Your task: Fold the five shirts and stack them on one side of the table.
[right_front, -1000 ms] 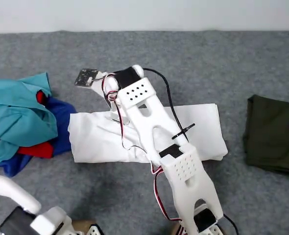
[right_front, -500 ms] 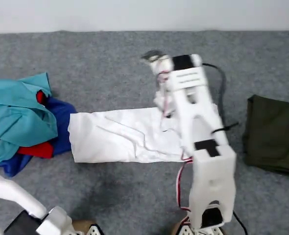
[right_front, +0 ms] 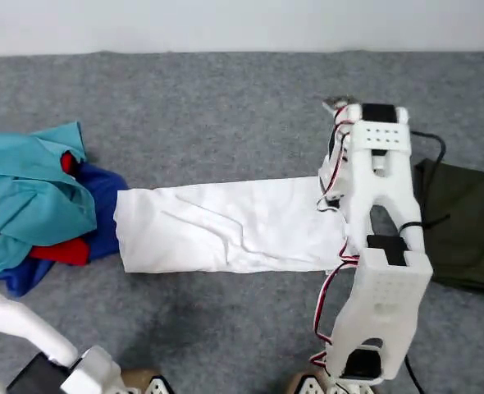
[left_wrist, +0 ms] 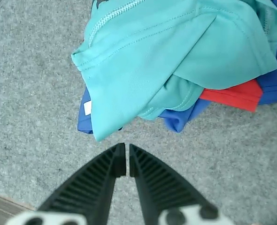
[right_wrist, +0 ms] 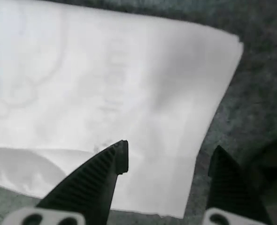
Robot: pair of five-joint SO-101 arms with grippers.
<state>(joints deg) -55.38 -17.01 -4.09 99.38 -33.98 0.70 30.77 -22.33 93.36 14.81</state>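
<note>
Left gripper [left_wrist: 127, 150]: pressed together with nothing pinched, held over the bare table [left_wrist: 30, 93] just short of the heap.
Heap at left: a teal shirt [right_front: 29, 197] is draped unfolded over a red shirt [right_front: 61, 250] and a blue shirt [right_front: 107, 201], just beside the white shirt's left end.
White shirt [right_front: 226, 226]: laid mid-table, folded into a long strip, with its long axis set left to right.
Right gripper [right_wrist: 170, 154]: spread wide and empty, held above the strip's right short edge, with one finger over cloth and the other past the edge.
Green shirt [right_front: 463, 230]: folded and laid at the far right, near the strip's end.
Deciding relation: the strip's right end is judged to lie directly under the right gripper, with its length stretching away leftward. The right arm is much the nearer, so a cross fold would be carried leftward along that axis.
</note>
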